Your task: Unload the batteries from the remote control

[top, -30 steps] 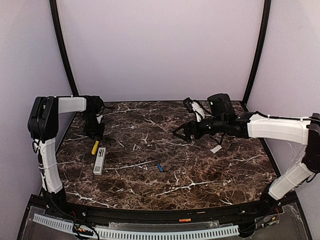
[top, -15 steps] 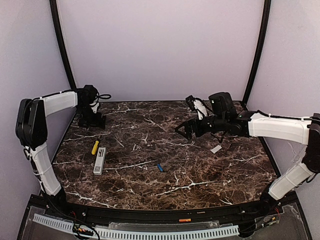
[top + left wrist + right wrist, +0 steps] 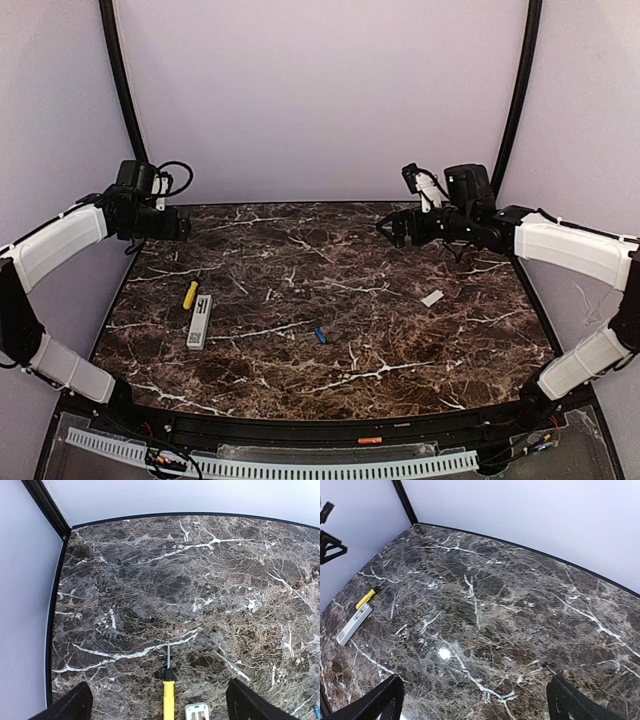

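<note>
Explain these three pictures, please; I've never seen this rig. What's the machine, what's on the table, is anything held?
Two robot arms are bolted side by side at the near edge. The wide picture looks down from above and behind them: left gripper at the far left, right gripper at the far right. The other two pictures come from a camera on each wrist; the dark shapes in their bottom corners are that gripper's own fingers. On the marble table lie the white remote control, a yellow stick tool beside it, one blue battery and a small white lid piece. Both grippers are open and hold nothing.
</note>
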